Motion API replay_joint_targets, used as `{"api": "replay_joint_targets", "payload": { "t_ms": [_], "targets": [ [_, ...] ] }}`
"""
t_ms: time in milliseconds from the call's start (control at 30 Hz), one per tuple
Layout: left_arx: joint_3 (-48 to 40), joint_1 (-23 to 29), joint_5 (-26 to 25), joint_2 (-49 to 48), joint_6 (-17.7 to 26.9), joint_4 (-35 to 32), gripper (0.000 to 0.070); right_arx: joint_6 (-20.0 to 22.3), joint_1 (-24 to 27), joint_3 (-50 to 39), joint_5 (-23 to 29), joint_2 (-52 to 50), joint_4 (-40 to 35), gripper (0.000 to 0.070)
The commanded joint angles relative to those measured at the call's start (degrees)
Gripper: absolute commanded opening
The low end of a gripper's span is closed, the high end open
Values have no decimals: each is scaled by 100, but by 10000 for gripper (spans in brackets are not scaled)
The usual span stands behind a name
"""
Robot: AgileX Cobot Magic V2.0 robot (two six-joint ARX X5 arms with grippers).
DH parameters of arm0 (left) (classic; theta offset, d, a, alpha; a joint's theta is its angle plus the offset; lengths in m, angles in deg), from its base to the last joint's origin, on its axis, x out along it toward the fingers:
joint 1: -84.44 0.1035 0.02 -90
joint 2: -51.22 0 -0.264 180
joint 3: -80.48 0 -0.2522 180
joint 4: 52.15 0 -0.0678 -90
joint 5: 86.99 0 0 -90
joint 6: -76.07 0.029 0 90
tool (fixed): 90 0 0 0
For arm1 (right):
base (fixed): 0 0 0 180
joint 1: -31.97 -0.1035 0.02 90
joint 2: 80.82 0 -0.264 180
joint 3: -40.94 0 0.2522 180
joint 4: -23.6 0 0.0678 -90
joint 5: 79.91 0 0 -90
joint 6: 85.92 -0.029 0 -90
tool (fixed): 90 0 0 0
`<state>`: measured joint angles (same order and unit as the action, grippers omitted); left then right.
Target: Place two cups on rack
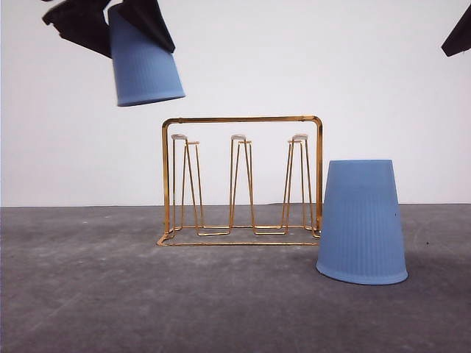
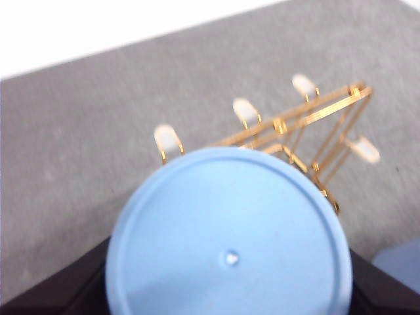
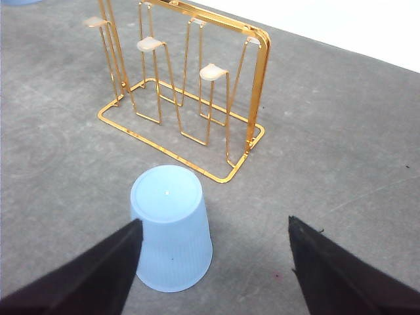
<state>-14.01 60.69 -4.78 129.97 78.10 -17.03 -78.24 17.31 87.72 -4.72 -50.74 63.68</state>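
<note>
Front view: left pincer clamps a blue cup above the rack; right pincer gapes.

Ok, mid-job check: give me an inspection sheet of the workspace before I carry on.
Surface: grey table, bare around the rack.
Rack: gold wire rack upright, all prongs free.
Cups: one cup raised, mouth down, tilted, up and left of the rack; second cup inverted on the table beside the rack's right end.
Clutter: nothing seen.
Hands: left hand shut on the raised cup; right hand open, near the second cup.
Cables: nothing seen.
Surroundings: plain white wall.
</note>
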Motion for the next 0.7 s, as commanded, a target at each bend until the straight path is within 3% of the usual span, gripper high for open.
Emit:
{"api": "replay_joint_targets", "payload": {
  "t_ms": [0, 500, 533, 667],
  "targets": [
    [122, -28, -7, 218, -75, -161, 268, 42, -22, 63, -2, 13, -55, 451],
    [122, -237, -9, 1886, -156, -643, 284, 44, -22, 63, 2, 15, -57, 451],
    [122, -254, -11, 1957, -142, -646, 299, 44, -22, 63, 2, 15, -57, 451],
    [122, -281, -13, 2124, -140, -579, 507, 44, -22, 63, 2, 15, -57, 451]
  ]
}}
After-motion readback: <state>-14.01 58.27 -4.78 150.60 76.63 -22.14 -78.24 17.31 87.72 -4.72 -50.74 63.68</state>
